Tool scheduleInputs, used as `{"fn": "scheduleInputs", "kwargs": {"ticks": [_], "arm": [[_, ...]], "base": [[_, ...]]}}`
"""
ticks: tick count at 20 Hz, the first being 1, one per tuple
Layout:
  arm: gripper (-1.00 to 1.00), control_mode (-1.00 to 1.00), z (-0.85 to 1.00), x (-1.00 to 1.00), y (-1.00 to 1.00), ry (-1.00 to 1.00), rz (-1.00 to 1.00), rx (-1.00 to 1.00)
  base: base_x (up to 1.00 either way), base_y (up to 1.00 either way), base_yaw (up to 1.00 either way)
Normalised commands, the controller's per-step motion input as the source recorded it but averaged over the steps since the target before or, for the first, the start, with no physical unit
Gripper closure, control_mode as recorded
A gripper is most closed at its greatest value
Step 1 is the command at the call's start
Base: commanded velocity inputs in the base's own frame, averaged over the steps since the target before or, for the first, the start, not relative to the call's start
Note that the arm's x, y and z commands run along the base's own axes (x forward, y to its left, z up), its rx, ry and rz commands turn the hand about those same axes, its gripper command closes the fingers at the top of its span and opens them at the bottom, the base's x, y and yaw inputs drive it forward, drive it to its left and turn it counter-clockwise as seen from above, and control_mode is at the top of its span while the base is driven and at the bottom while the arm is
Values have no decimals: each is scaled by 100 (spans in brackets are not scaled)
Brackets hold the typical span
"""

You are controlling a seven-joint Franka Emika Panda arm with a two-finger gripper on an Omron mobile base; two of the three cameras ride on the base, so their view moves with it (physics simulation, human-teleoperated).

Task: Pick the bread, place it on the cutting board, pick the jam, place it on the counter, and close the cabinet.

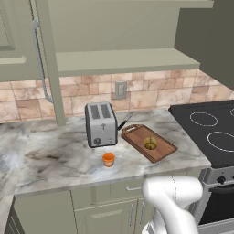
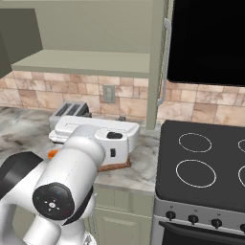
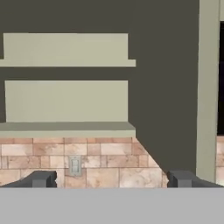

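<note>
Both hand [image 3: 112,179] fingers spread | facing cabinet [image 3: 65,100] shelves, apparently apart

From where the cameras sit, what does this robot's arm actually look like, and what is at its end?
The arm is made of glossy white rounded segments with dark, almost black bands at the joints. One joint cap is a dark disc with small teal markings. No cables show. A white elbow segment looks smooth and bulbous. The gripper ends in two small, blocky dark grey fingertips.
</note>
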Motion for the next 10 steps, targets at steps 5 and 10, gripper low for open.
{"fn": "scheduleInputs", "kwargs": {"ticks": [5, 10], "arm": [[-100, -100, -17, 0, -3, -1, 0, 0], [-100, -100, -11, 0, -11, -3, 0, 0]], "base": [[0, 0, 0], [0, 0, 0]]}}
